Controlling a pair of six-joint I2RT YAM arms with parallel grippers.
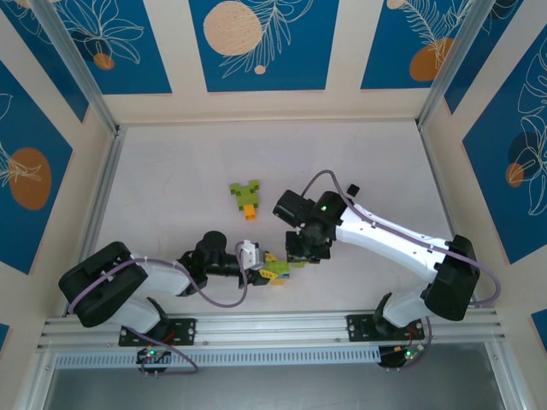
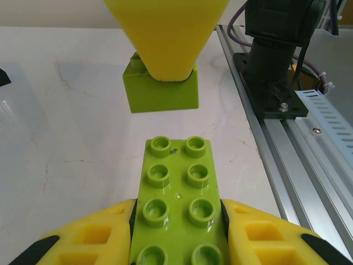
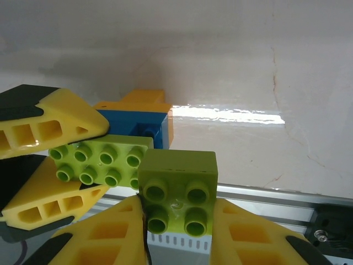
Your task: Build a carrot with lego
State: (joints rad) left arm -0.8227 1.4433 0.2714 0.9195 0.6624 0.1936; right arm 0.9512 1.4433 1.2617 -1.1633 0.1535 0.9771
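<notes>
On my screen the left gripper [image 1: 267, 268] reaches in from the left, low over the desk [image 1: 171, 188] and close to the arm bases. It is clenched on a long lime green brick [image 2: 176, 176]. In the left wrist view its yellow fingers [image 2: 99, 237] press the two long sides of this brick. The studs face up to the camera and the free end sticks out in front of the fingertips.

Further from the bases, in the middle of the desk, lies a small cluster of lime green and orange bricks [image 1: 245, 198]. It is apart from both grippers.

Just past the free end of the long brick hangs a small lime green brick [image 3: 176, 174]. In the left wrist view a strip of bare desk shows between the two bricks, so they are not touching there. In the right wrist view the small brick stands in front of the end of the long one.

The right gripper [image 3: 177, 207] comes from the right and is clenched on this small brick, with one yellow finger on each side. Behind the long brick I see a blue brick [image 3: 149, 124] and an orange brick [image 3: 140, 99]. I cannot tell if they are joined to it.
</notes>
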